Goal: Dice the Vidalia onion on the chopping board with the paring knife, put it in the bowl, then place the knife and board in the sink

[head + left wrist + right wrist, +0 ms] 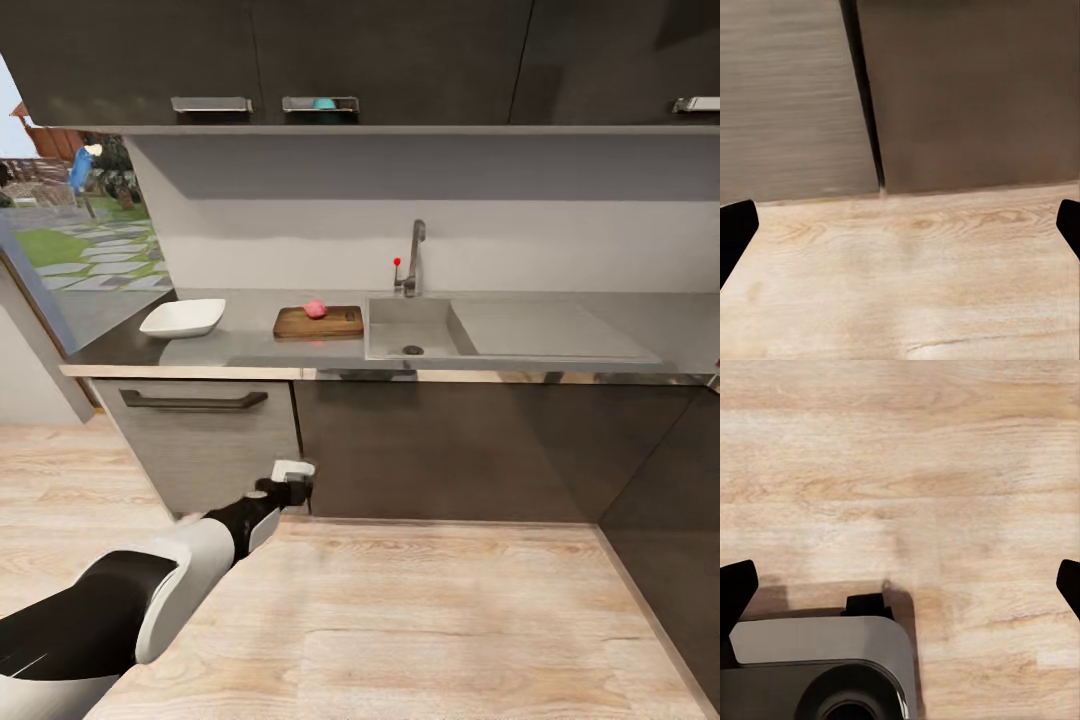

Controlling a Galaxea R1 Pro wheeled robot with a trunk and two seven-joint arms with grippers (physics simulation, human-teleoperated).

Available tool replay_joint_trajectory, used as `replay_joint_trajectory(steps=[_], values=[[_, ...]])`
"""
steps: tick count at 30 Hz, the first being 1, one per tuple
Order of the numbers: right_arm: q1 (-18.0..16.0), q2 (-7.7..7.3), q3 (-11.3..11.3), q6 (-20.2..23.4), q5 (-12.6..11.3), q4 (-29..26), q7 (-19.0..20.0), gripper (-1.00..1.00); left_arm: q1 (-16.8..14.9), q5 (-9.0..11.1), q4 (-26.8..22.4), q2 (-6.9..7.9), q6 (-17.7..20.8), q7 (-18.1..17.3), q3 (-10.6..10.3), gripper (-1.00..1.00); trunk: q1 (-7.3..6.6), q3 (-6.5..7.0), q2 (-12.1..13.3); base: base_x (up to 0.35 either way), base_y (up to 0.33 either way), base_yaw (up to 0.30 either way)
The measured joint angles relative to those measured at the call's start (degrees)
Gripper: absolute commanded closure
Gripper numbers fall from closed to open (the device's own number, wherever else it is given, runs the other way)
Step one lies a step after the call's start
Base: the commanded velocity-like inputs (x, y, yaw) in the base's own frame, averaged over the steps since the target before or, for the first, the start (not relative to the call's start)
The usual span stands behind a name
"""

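In a kitchen with a pale wood floor (420, 620), the glossy dark grey countertop (240, 348) carries the sink (412, 325), the white bowl (183, 318) and the chopping board (318, 322). The whole Vidalia onion (315, 308) sits on the board; dicing remains. The left gripper (900, 225) and right gripper (900, 585) hang spread wide, empty.
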Motion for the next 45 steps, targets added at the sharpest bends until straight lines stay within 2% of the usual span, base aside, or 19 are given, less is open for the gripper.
replay_joint_trajectory(steps=[7,9,11,12,16,18,19,21,25,29,33,36,45], values=[[0.00,0.00,-0.06,0.00,0.00,-0.02,0.00,-1.00,7.07,0.04,1.81,0.39,-11.68,0.05,0.02,-1.00,0.00,0.00,0.00,0.000,0.000,0.000],[0.00,-0.04,-0.08,0.00,0.00,-0.03,0.00,-1.00,10.33,0.05,1.90,0.41,-16.10,0.12,0.02,-1.00,0.00,-0.01,0.00,0.000,0.000,0.000],[0.00,-0.04,-0.08,0.00,0.00,-0.02,0.00,-1.00,15.67,0.07,1.98,0.69,-22.66,0.36,0.05,-1.00,0.00,0.00,0.00,0.000,0.000,0.000],[0.00,-0.05,-0.08,0.00,0.00,-0.02,0.00,-1.00,16.37,0.06,1.99,0.86,-23.96,0.40,0.04,-1.00,0.00,0.00,0.00,0.000,0.000,0.000],[0.00,-0.04,-0.15,0.00,-0.01,-0.03,0.00,-1.00,24.50,0.18,2.06,2.49,-36.50,0.71,0.16,-1.00,0.00,0.00,0.00,0.000,0.000,0.000],[0.00,-0.07,-0.29,-0.05,0.02,-0.63,0.01,-1.00,28.63,0.20,2.07,3.02,-42.05,1.56,0.18,-1.00,0.00,0.00,0.00,0.000,0.000,0.000],[0.00,-0.08,-0.31,-0.07,0.04,-1.05,0.01,-1.00,29.86,0.17,2.07,3.10,-43.38,2.00,0.15,-1.00,0.00,0.00,0.00,0.000,0.000,0.000],[0.00,-0.16,-0.35,-0.08,0.06,-2.27,0.03,-1.00,31.07,0.15,2.07,3.16,-44.79,2.52,0.14,-1.00,0.00,0.00,0.00,0.000,0.000,0.000],[-0.01,-0.24,-0.41,0.13,0.16,-8.59,0.01,-1.00,33.88,0.17,2.07,3.54,-47.18,3.05,0.15,-1.00,0.00,0.00,0.00,0.000,0.000,0.000],[0.00,-0.31,-0.36,0.15,1.29,-13.15,0.07,-1.00,36.13,0.21,2.07,4.46,-50.89,3.24,0.19,-1.00,0.00,0.00,0.00,0.000,0.000,0.000],[0.00,-0.34,-0.29,-0.08,1.88,-13.84,0.16,-1.00,36.58,0.15,2.03,5.28,-51.19,3.40,0.13,-1.00,0.00,0.00,0.00,0.000,0.000,0.000],[0.00,-0.58,-0.24,-0.17,2.31,-13.57,0.18,-1.00,36.66,0.13,1.99,4.81,-49.77,3.43,0.12,-1.00,0.00,0.00,0.00,0.000,0.000,0.000],[0.00,-0.78,-0.18,-2.07,3.29,-13.20,0.22,-1.00,36.69,0.14,1.98,4.73,-47.86,3.43,0.12,-1.00,0.00,0.00,0.00,0.000,0.000,0.000]])
